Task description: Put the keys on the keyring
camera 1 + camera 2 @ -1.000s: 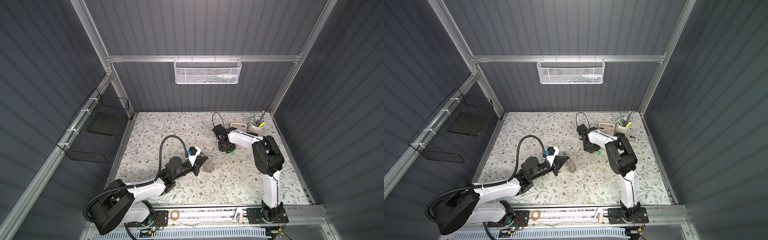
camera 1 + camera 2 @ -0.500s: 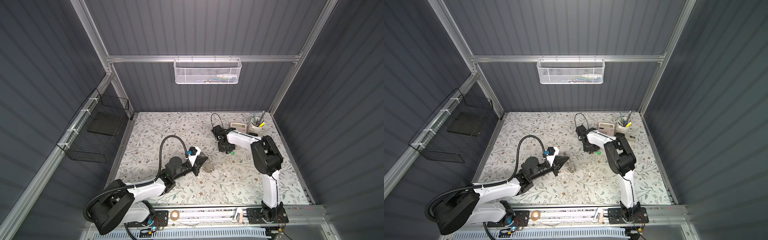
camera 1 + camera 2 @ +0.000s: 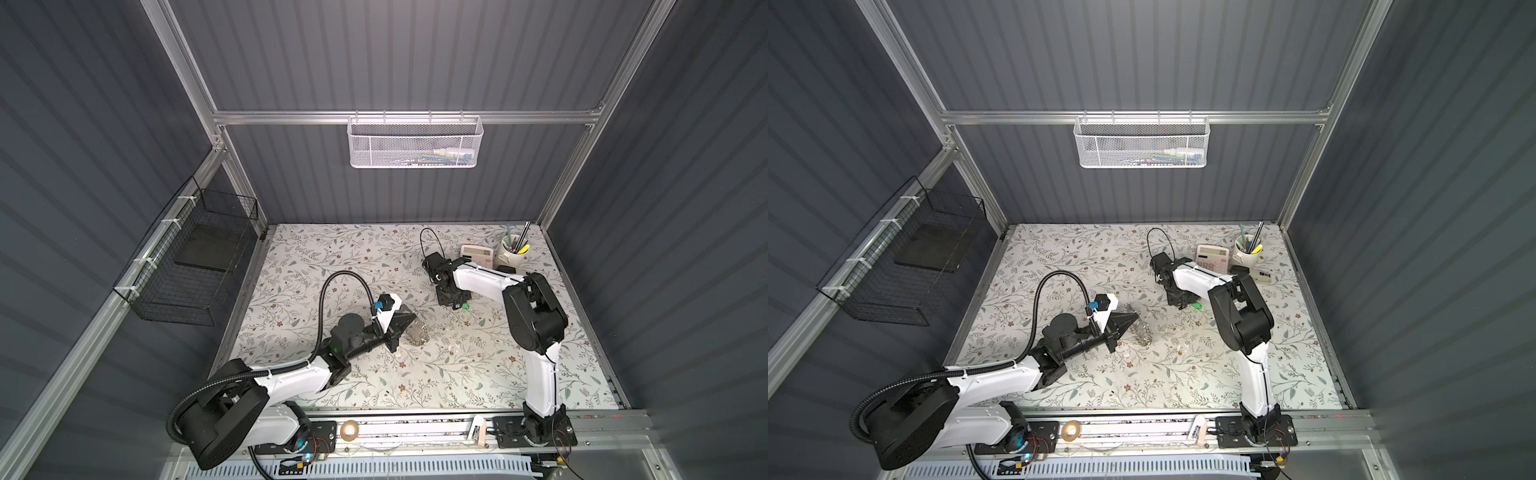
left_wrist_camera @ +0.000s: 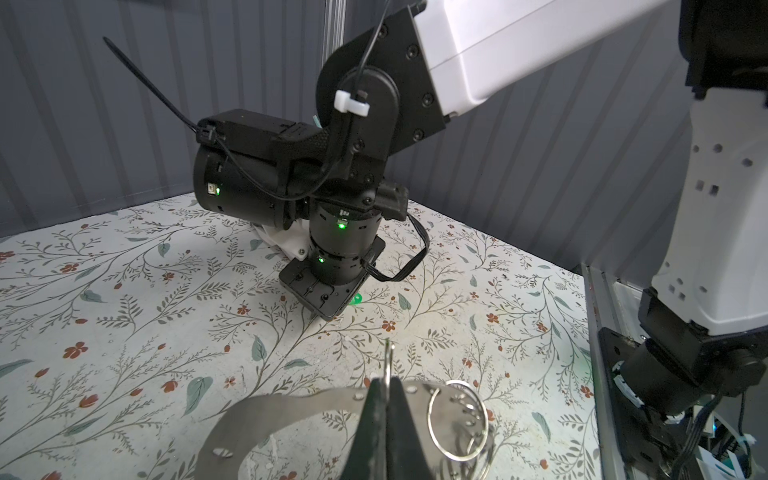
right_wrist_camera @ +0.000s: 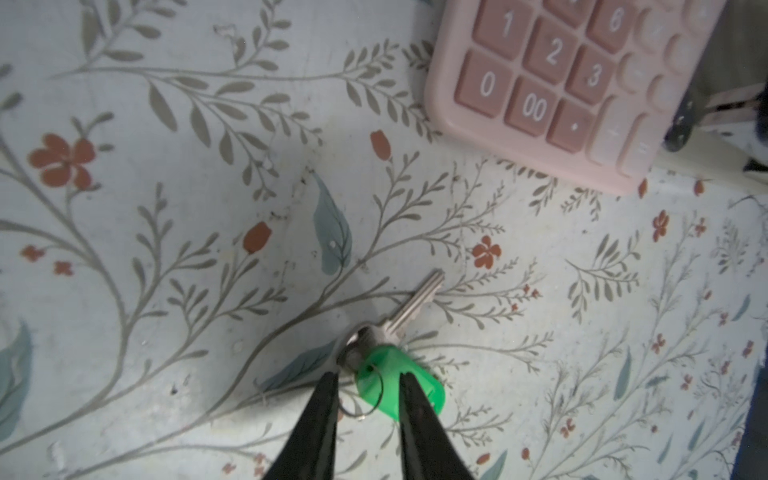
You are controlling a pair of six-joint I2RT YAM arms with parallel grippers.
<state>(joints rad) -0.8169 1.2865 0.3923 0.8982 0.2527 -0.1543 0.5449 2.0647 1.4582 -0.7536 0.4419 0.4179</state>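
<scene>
**Key within reach:** A small key (image 5: 397, 386), with a bright green plastic head and a short silvery blade, lies flat on the floral-print worktop (image 3: 332, 257). It sits toward the far right corner, just short of a pink calculator (image 5: 561, 83). A fine wire ring (image 5: 353, 412) is threaded through its head. The right gripper (image 5: 366, 376) stands directly over it. Its black fingers (image 5: 320, 415) are spread to either side of the green head, one at the plastic edge and the other over the wire ring, with no firm pinch visible.

The key looks light and stiff. Its thin blade hugs the surface and offers little to grab, so the thicker head is the likelier hold — though smooth plastic could swivel between hard fingers, and the loose ring could get trapped in the grip.

Well apart, near the middle of the worktop, is the keyring (image 4: 291, 405), a flat curved steel band pierced with holes and hung with bright split rings. The left gripper (image 4: 386, 386) has its fingers (image 4: 374, 415) pressed together on one thin ring that stands edge-on between them — a hard, slick bundle likely to jangle and shift.

A white mug of pens (image 3: 512, 255) stands at the far right corner.
</scene>
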